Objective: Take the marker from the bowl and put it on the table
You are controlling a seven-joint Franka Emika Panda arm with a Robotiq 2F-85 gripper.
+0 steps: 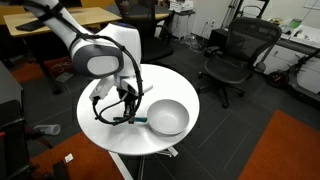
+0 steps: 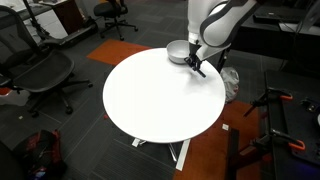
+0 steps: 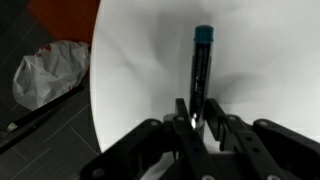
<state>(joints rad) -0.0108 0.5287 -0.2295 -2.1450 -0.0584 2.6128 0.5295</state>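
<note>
Black office chairs (image 1: 235, 55) and wooden desks (image 1: 60, 18) on dark floor (image 1: 235, 128).

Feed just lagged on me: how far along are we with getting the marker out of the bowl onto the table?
Done: the dark, teal-capped marker is out of the round pale bowl, which looks empty. In hand: the gripper is opening around the marker's dark end, over the round white table beside the bowl. Left: set it down, if not touching already, and finish opening the jaws.
</note>
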